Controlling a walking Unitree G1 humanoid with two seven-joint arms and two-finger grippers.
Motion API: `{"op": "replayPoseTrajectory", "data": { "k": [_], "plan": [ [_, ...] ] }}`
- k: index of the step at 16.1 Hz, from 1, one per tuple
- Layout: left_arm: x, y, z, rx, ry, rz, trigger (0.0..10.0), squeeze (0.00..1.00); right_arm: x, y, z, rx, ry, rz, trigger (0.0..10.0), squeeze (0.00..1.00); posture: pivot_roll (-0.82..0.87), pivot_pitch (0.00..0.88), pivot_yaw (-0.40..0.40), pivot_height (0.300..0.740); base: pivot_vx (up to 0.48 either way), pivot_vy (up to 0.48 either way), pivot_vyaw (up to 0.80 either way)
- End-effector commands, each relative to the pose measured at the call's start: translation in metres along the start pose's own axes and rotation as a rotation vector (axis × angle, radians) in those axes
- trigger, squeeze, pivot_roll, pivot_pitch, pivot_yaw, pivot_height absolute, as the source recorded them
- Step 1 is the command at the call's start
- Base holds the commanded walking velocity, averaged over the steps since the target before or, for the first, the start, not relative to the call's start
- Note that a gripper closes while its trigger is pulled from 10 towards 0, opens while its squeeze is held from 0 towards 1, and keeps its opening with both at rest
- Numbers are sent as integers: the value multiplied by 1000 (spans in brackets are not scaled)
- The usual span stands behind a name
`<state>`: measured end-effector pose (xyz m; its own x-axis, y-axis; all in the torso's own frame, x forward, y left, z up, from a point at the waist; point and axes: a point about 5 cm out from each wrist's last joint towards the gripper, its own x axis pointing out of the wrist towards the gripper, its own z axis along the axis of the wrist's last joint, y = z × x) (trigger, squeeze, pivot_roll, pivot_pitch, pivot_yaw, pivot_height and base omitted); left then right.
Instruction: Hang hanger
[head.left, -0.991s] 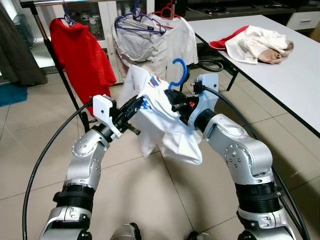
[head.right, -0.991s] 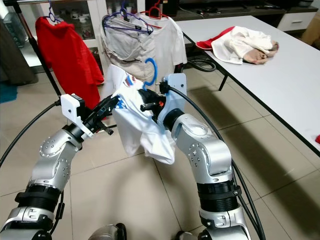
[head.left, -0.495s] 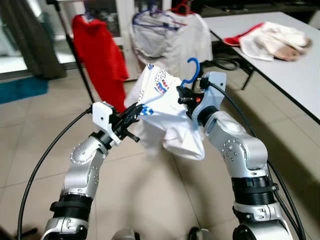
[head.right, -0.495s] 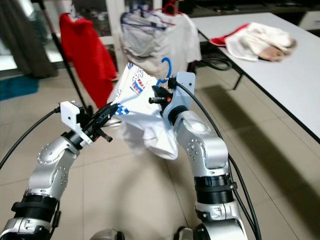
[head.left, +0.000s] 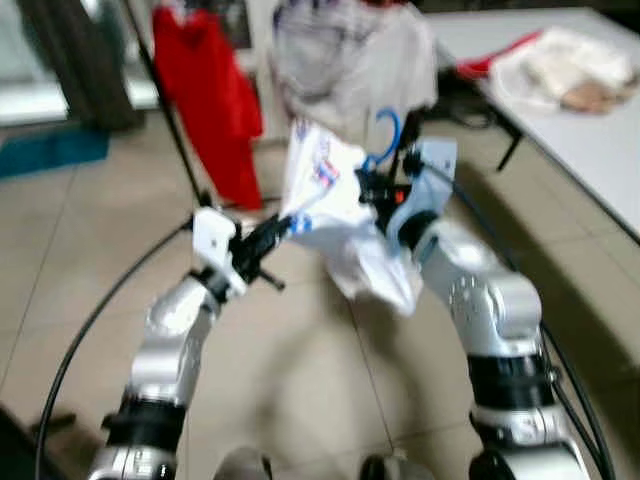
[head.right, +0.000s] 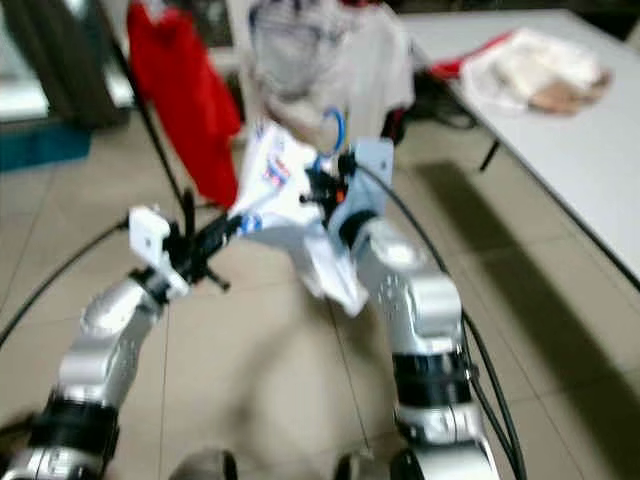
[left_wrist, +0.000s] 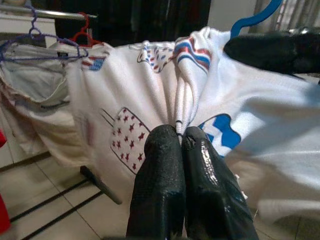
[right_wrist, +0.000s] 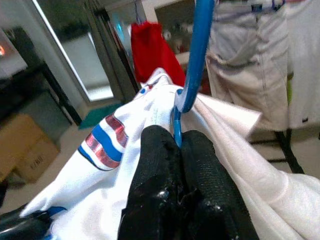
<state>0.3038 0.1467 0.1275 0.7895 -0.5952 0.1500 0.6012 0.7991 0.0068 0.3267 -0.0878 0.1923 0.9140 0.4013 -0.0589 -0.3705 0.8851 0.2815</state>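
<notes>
Clamping the blue hanger (right_wrist: 192, 65), the right gripper (right_wrist: 175, 137) seemingly keeps its hook upright; the left gripper (left_wrist: 181, 137) pinches the white shirt (left_wrist: 260, 125) taut.

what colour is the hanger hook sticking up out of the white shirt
Blue: the curved plastic hanger hook rises from the white printed shirt, clearest in the right wrist view.

Both head views are smeared with motion blur: the red shirt (head.left: 205, 95) at eleven o'clock, the table (head.right: 560, 130) at two o'clock and the silver arms all lose their edges. Light is bright, even and indoor, with soft shadows on the floor tiles (head.left: 60, 250). The wrist views are sharper, though the black fingers (left_wrist: 172, 190) up close show glossy glare, and the white shirt (right_wrist: 235, 145) nearly blows out.
</notes>
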Motion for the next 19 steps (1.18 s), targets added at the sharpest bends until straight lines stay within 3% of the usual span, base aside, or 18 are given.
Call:
{"op": "replayPoseTrajectory", "data": {
  "k": [1, 5, 8, 12, 15, 16, 17, 18, 19],
  "plan": [
    [3, -1, 4, 15, -2, -11, 0, 0, -2, -11, 5, -34, -15, -69, 10000, 0, -41, 72, -12, 740, 0, 0, 0],
    [1, -2, 4, 3, -4, 13, 0, 0, -6, -42, 6, -44, -43, -270, 10000, 0, -38, 68, -25, 740, 0, 0, 0],
    [-1, -6, -1, -10, 6, 21, 0, 0, -8, -48, 14, -38, -109, -330, 10000, 0, -42, 57, -24, 740, 0, 0, 0],
    [1, -11, -5, -12, 23, 4, 0, 0, -6, -47, 18, -23, -150, -349, 10000, 0, -40, 41, -15, 740, 0, 0, 0],
    [5, -13, -6, 10, 37, -16, 0, 0, -1, -29, 10, -52, -112, -225, 10000, 0, -40, 30, -6, 740, 0, 0, 0],
    [6, -11, -5, 32, 40, 9, 510, 0, -1, -26, 9, -63, -110, -205, 10000, 0, -41, 28, -4, 740, 0, 0, 0],
    [6, -11, -5, 45, 49, 2, 10000, 0, -1, -24, 9, -66, -109, -192, 10000, 0, -41, 25, -2, 740, 0, 0, 0],
    [5, -9, -6, 58, 66, -10, 10000, 0, -1, -22, 8, -70, -108, -175, 10000, 0, -40, 26, 0, 740, 0, 0, 0],
    [1, -8, -9, 57, 99, -31, 10000, 1000, -1, -22, 8, -80, -107, -163, 10000, 0, -42, 24, 2, 740, 0, 0, 0]
  ]
}}
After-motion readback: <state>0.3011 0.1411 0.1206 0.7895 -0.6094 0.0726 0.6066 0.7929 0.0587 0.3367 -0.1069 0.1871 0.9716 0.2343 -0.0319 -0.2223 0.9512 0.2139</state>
